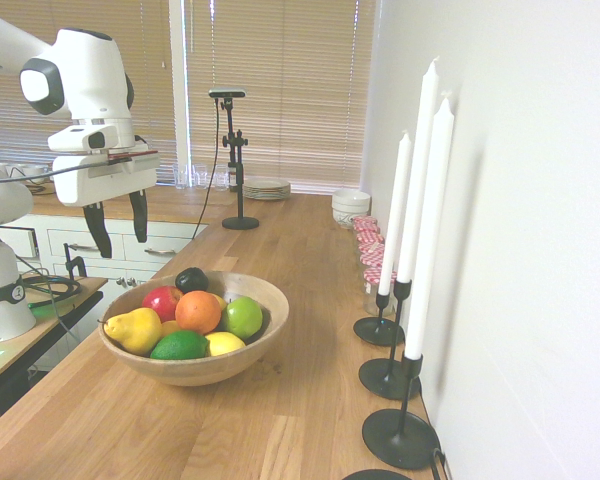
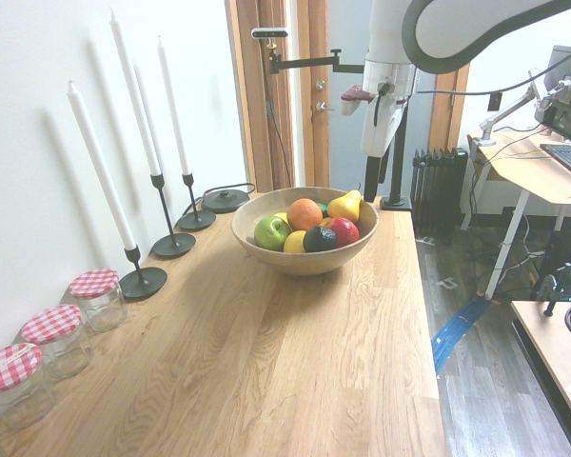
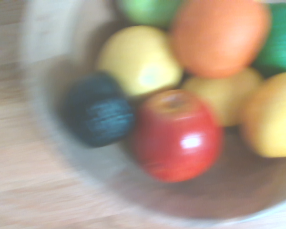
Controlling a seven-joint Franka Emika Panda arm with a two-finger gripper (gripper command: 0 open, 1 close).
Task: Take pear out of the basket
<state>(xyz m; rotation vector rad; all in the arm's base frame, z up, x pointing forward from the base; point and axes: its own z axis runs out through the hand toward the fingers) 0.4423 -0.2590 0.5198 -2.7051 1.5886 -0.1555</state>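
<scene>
The pear (image 1: pixel 133 330) is yellow with an orange blush and lies at the near-left side of the basket (image 1: pixel 265 300), a wide wooden bowl. Packed against it are a red apple (image 1: pixel 161 300), an orange (image 1: pixel 198 311) and a green lime (image 1: pixel 179 346). My gripper (image 1: pixel 118 225) hangs open above and to the left of the basket, with nothing between its fingers. From the other side the pear (image 2: pixel 345 205) leans on the far rim of the basket (image 2: pixel 305 259). The blurred wrist view shows the pear (image 3: pixel 271 114) beside the red apple (image 3: pixel 176 136).
Three tall white candles in black holders (image 1: pixel 392 330) line the wall to the right of the basket. Red-lidded jars (image 2: pixel 52 333) stand along the same wall. Plates (image 1: pixel 266 187) and white bowls (image 1: pixel 351 205) sit at the counter's far end. The counter's edge (image 1: pixel 40 400) runs left of the bowl.
</scene>
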